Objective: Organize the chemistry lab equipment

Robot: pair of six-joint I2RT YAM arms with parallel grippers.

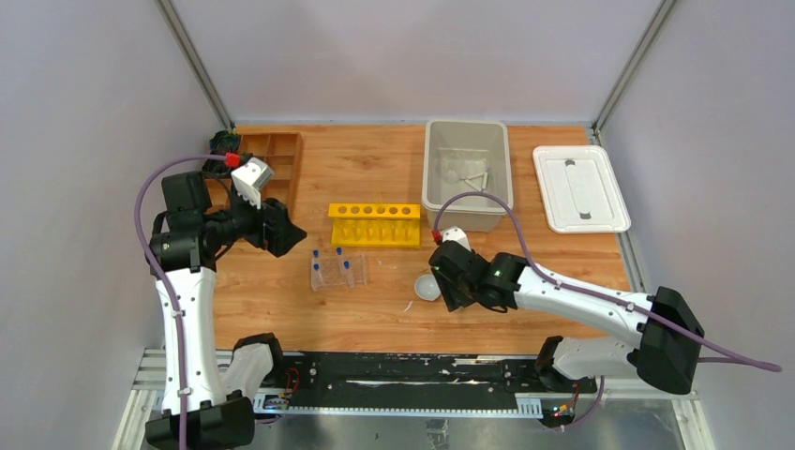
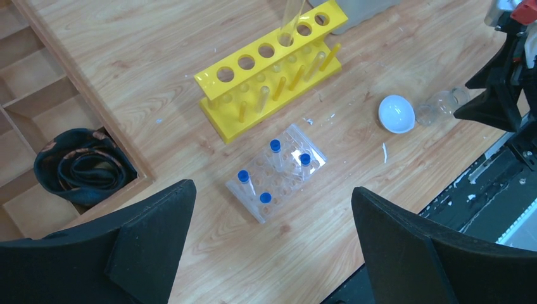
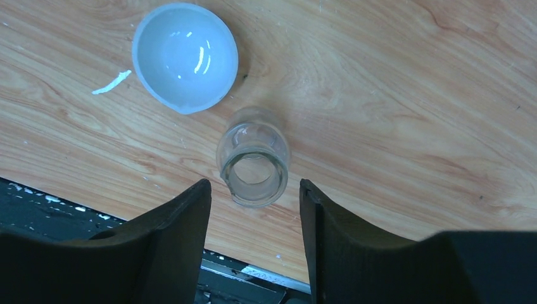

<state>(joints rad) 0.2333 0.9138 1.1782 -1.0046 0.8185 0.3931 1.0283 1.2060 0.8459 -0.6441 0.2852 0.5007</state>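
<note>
Currently the right gripper [image 3: 253,190] is spread, its fingers [image 3: 174,237] flanking an upright beaker [image 3: 253,161] with a slim gap on each side; nothing is pinched. The beaker stands on the table [image 3: 392,95]. The bowl [image 3: 185,56] sits just beside the beaker at its 10 o'clock, apart from it.

In the top view, the bin [image 1: 429,169] lies at 12 o'clock from the right gripper and holds a white triangle [image 1: 480,176]. The lid [image 1: 580,187] lies at 3 o'clock from the bin.

The left gripper [image 2: 271,187] is spread wide and holds nothing. It hangs above the rack [image 2: 288,166], which carries four blue-capped tubes [image 2: 275,147]. The yellow rack [image 2: 272,69] stands at 12 o'clock from the rack in the top view, near but apart. The tray [image 2: 38,82] lies at 10 o'clock from the rack.
</note>
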